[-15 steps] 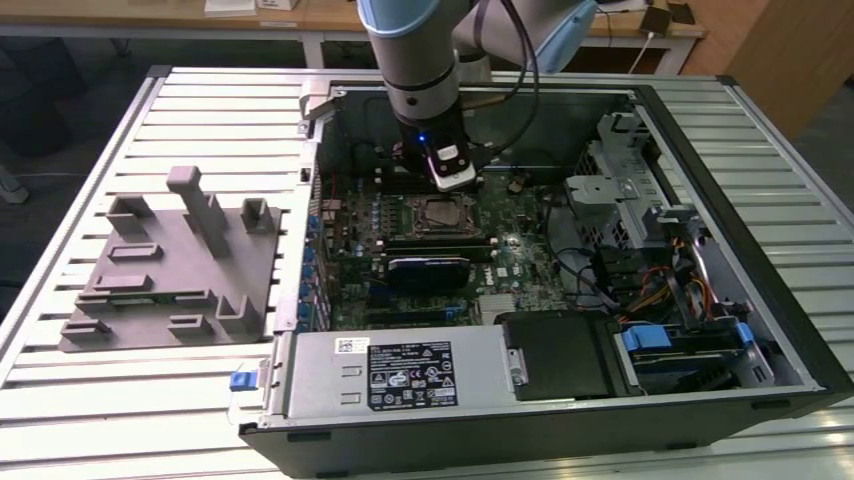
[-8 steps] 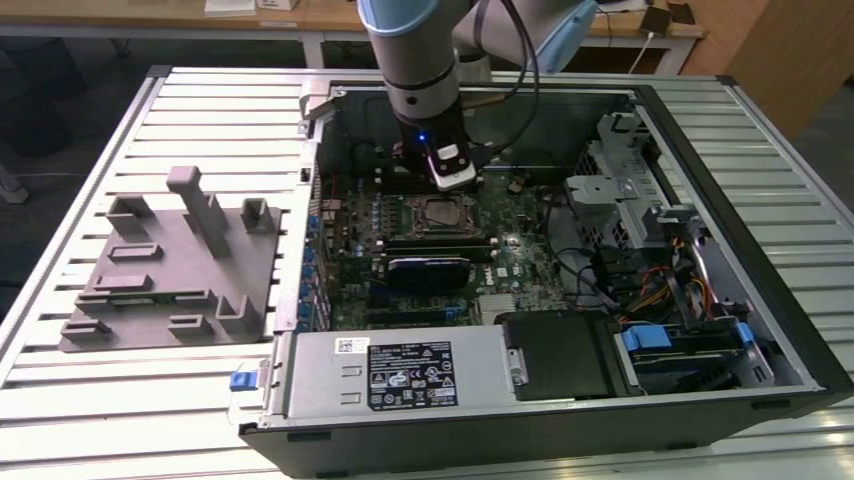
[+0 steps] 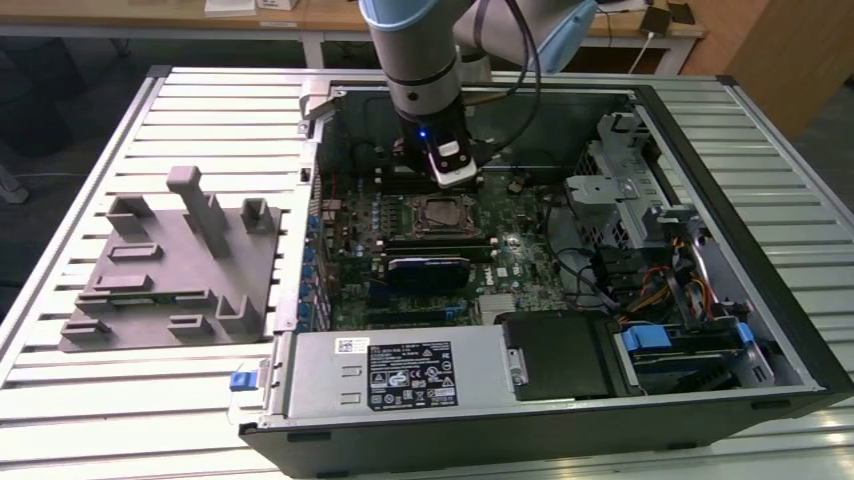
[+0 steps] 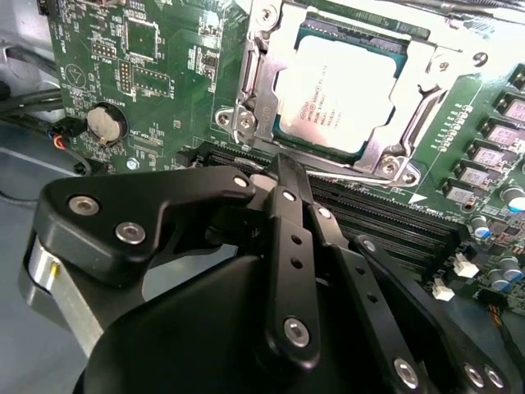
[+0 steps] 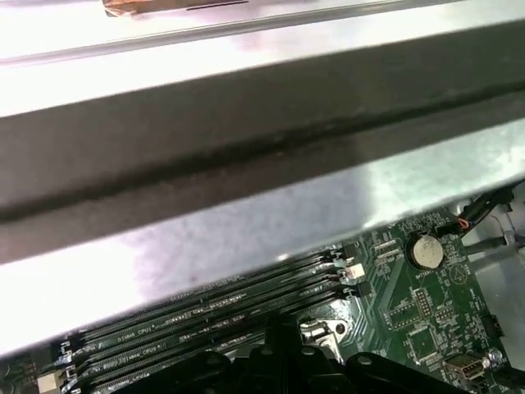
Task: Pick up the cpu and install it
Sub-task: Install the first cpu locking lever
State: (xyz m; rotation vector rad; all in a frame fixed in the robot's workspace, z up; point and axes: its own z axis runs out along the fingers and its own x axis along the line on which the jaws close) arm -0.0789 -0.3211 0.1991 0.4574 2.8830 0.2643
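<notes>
CPU (image 4: 344, 94): one, silver-topped, seated in socket frame (image 4: 250, 98) on green motherboard (image 4: 148, 74) inside open computer case (image 3: 747, 300); lid print too small to read. Pincer (image 4: 283, 176): one, just beside socket, empty, fingers pressed together. Grey fixture (image 3: 180, 265): one, on counter (image 3: 80, 400).

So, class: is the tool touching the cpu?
Apart. In the second wrist view the tool sits over the memory slots, with bare socket frame between it and the cpu.

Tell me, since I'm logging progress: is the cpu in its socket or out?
In. In the second wrist view the cpu lies flat inside the metal socket frame on the motherboard.
</notes>
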